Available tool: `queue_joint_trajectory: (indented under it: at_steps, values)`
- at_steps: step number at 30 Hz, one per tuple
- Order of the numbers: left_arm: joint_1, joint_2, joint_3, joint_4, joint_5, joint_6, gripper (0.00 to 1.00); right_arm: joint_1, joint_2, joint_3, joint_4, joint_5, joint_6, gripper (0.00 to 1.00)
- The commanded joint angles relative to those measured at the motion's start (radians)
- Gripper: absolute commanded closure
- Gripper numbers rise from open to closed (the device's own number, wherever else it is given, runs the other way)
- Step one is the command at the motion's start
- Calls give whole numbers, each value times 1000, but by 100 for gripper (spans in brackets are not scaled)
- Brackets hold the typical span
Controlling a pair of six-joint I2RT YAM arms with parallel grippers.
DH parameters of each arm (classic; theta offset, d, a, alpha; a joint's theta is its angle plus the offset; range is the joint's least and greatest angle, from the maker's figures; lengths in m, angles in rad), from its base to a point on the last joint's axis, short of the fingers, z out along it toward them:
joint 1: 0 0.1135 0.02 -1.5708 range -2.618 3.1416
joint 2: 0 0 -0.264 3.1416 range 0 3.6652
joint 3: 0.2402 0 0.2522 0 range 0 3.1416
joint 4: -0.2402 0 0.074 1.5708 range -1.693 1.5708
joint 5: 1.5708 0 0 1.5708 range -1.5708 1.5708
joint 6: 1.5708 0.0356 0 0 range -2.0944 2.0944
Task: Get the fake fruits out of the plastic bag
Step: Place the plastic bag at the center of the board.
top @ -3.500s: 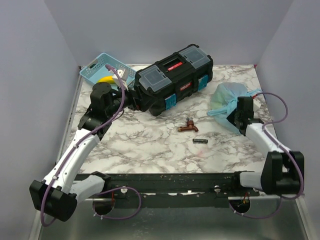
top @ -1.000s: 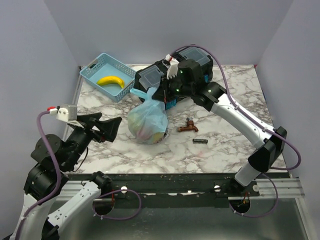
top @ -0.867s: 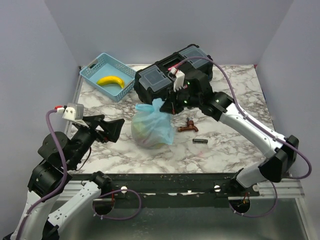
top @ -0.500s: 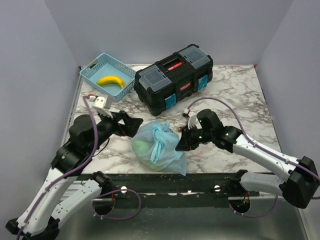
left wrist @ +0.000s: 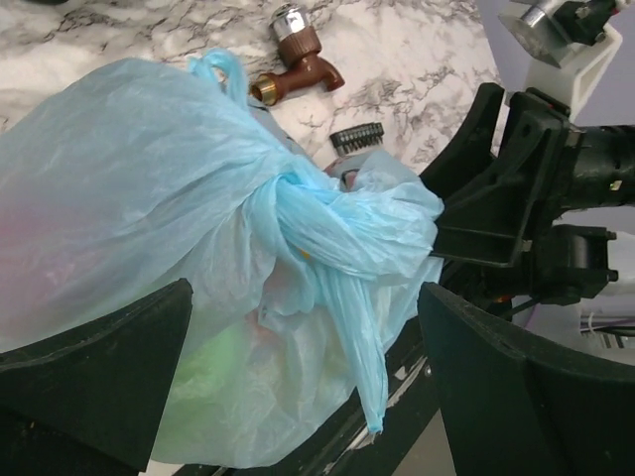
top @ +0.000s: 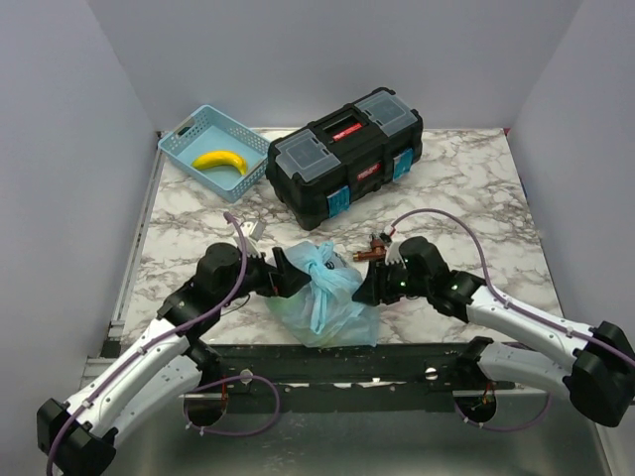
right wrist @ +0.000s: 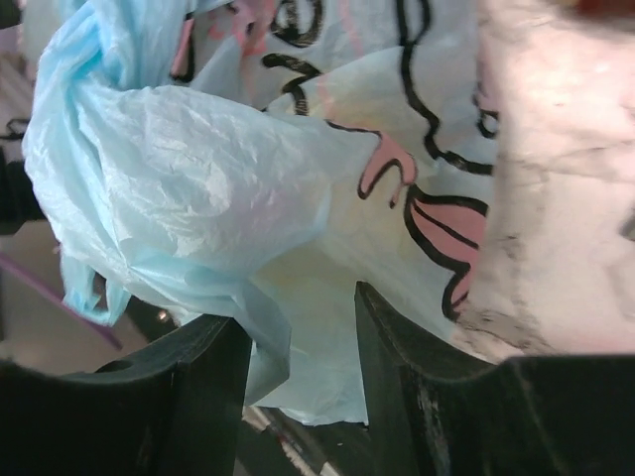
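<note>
The knotted light-blue plastic bag [top: 322,302] lies at the table's near edge, its tail hanging down the front of the bag. Fake fruits show through the film as a green patch [left wrist: 213,377] and a pale yellow one [right wrist: 327,297]. My left gripper [top: 285,274] is at the bag's left side, its jaws wide open around the bag [left wrist: 149,178] without pressing it. My right gripper [top: 363,289] is at the bag's right side, jaws parted, with loose bag film [right wrist: 198,169] lying between the fingers [right wrist: 189,397]. A yellow banana [top: 220,161] lies in the blue basket [top: 184,124].
A black toolbox [top: 342,154] stands at the back centre. A small brown tap piece [top: 373,248] lies just behind my right gripper, with a small black ribbed part [left wrist: 357,139] beside it. The black front rail [top: 298,357] runs right under the bag.
My right gripper carried the bag from beside the toolbox down to the near edge, and its jaws have since parted. My left arm has swung in to the bag's left side.
</note>
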Motion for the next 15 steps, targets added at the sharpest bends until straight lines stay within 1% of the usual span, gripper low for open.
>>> queue_joint_trajectory:
  at_steps: [1,3,5,7,9,10,12,13,14,15]
  values:
    - [-30,85,82,42,9,46,6,4,-33,43,-107,261,-5,51]
    - [-57,113,128,27,-20,102,6,4,-35,77,-149,314,-29,50]
    - [-74,146,185,-2,-49,163,6,5,-27,124,-198,402,-45,47]
    - [-76,202,280,-72,-58,237,6,5,-8,182,-262,455,-68,43]
    - [-76,263,360,-152,-61,294,5,5,13,228,-297,469,-92,40]
    - [-76,294,391,-180,-55,319,5,5,18,247,-300,455,-100,39]
    - [-75,342,460,-244,-45,367,4,5,24,281,-299,379,-114,38]
    - [-75,364,493,-280,-54,381,4,6,20,294,-296,335,-114,35]
    - [-74,377,521,-313,-71,388,3,8,8,303,-292,299,-109,29]
    - [-72,392,549,-344,-79,392,2,11,-3,311,-293,271,-100,28]
